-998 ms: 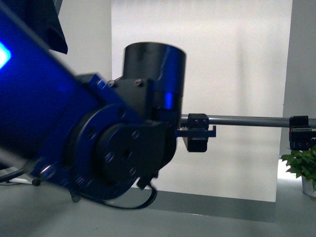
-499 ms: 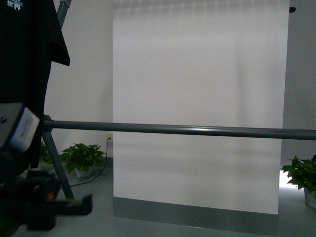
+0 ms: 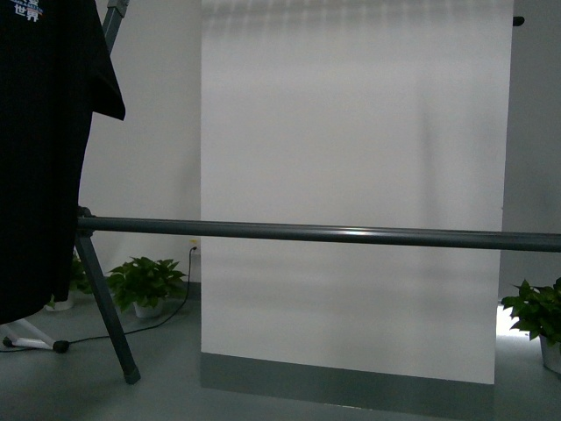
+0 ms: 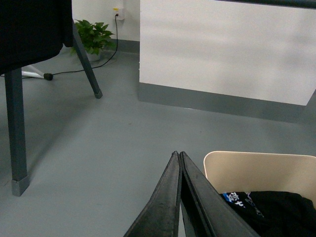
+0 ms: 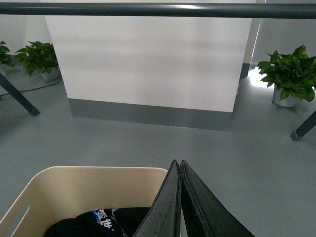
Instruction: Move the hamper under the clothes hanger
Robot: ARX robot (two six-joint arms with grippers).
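The clothes hanger's long horizontal bar (image 3: pixel 316 233) crosses the front view, with a slanted leg (image 3: pixel 105 307) and a black T-shirt (image 3: pixel 39 158) at the left. The beige hamper (image 5: pixel 74 190) sits on the grey floor with black printed clothing (image 5: pixel 108 222) inside. It also shows in the left wrist view (image 4: pixel 256 170). My left gripper (image 4: pixel 177 154) is shut and empty, just beside the hamper's rim. My right gripper (image 5: pixel 177 163) is shut and empty, above the hamper's other side. The rack bar shows in the right wrist view (image 5: pixel 158 10). Neither gripper shows in the front view.
A white backdrop panel (image 3: pixel 351 193) with a grey base stands behind the rack. Potted plants sit on the floor at left (image 3: pixel 145 281) and right (image 3: pixel 535 311). A rack leg (image 4: pixel 15 123) stands near the left gripper. A cable (image 3: pixel 123 329) runs along the floor.
An arm filled the front view one second ago, dropped to the lower left half a second ago, and has left that view now.
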